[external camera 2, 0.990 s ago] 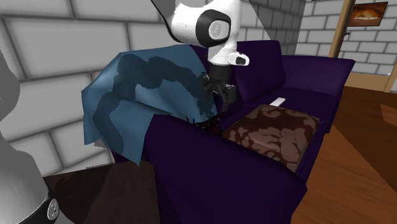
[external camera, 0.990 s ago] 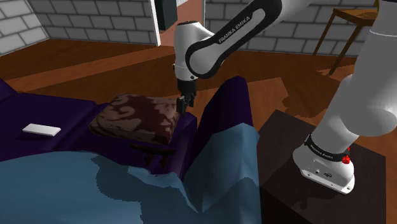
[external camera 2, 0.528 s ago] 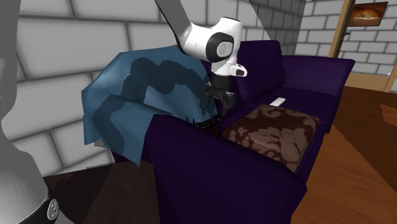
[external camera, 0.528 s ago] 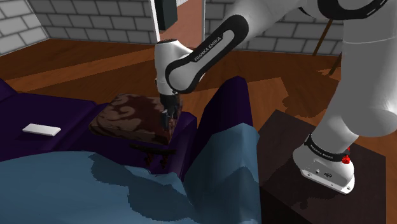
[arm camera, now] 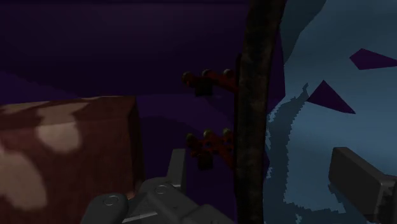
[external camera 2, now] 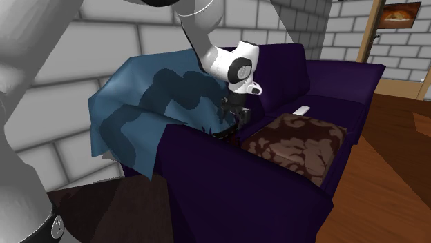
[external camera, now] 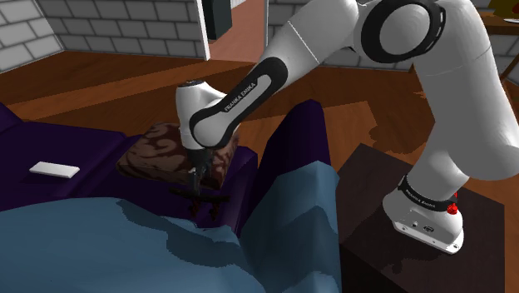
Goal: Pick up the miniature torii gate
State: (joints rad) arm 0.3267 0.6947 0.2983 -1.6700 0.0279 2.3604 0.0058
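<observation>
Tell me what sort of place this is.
Probably a living room: a dark purple sofa with a brown patterned cushion and a blue blanket draped over it, on a wooden floor.

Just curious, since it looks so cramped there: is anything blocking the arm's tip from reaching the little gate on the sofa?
Nothing visible does. The open end effector hangs right over the torii gate, its dark beam between the fingers. The brown cushion and blue blanket flank it, not blocking.
</observation>
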